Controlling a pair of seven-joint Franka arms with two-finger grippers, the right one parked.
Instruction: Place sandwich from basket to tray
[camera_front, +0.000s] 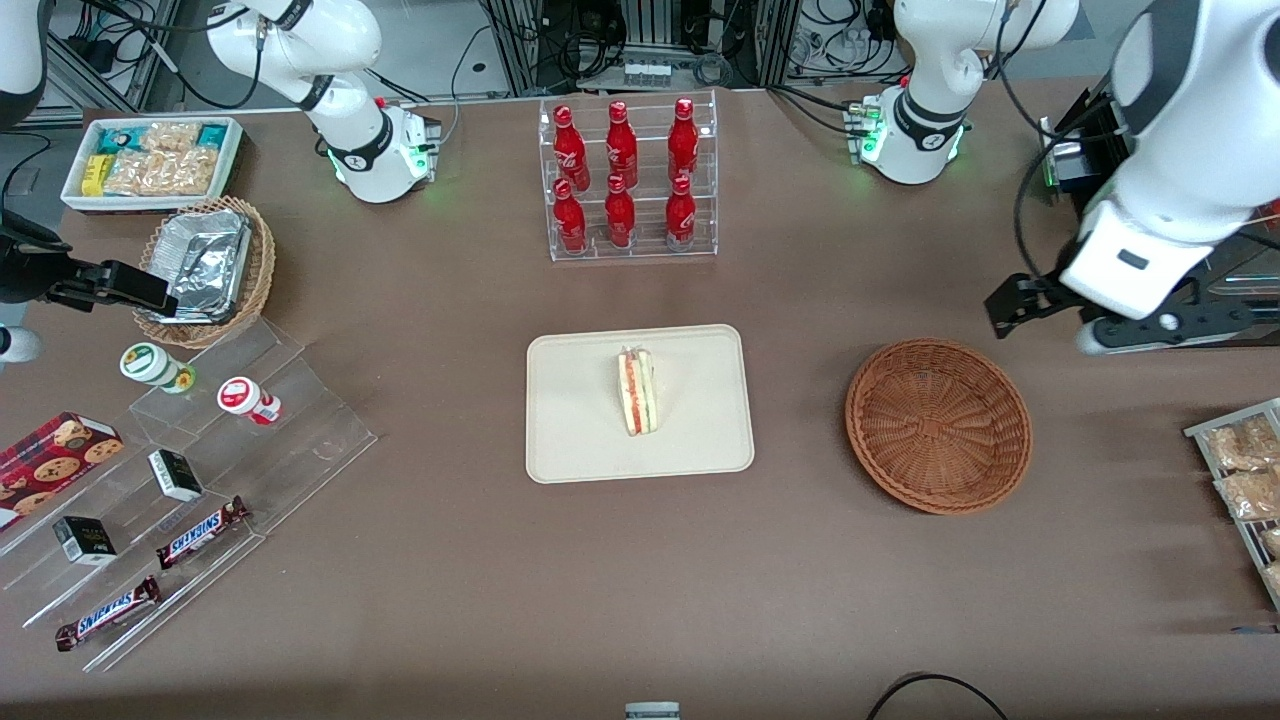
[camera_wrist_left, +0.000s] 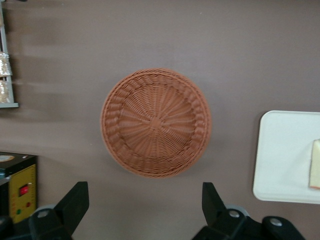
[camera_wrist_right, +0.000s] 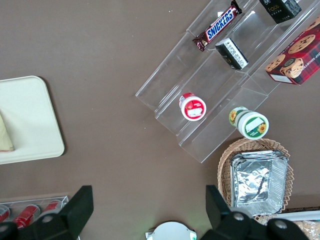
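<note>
1. Tray (camera_front: 580, 440): nearest the front camera of the task's things, flat on the table. I see the sandwich (camera_front: 637, 391) standing on its edge on the tray, near its middle, filling stripe facing up. Risk: I judge the wedge narrow-based, so a knock to the table or tray could tip it flat. It is still inside the rim.

2. Basket (camera_front: 938, 425): beside the tray, toward the working arm's end of the table, well apart from it. The wrist view shows its woven floor bare. I read the placing as not yet done. Risk: a further descent here would close on wicker only, and could drag the light basket across the cloth.

3. Gripper (camera_wrist_left: 145, 205): raised above the table, over a spot just beside the basket, at the working arm's end. Fingers (camera_wrist_left: 75, 200) spread wide and released, nothing between them. Risk: little from the claw itself. Any sweep back toward the tray at low height could catch the sandwich.

4. Bottle rack (camera_front: 628, 180): farthest from the front camera, clear of the arm. Risk: none that I can judge from here.
</note>
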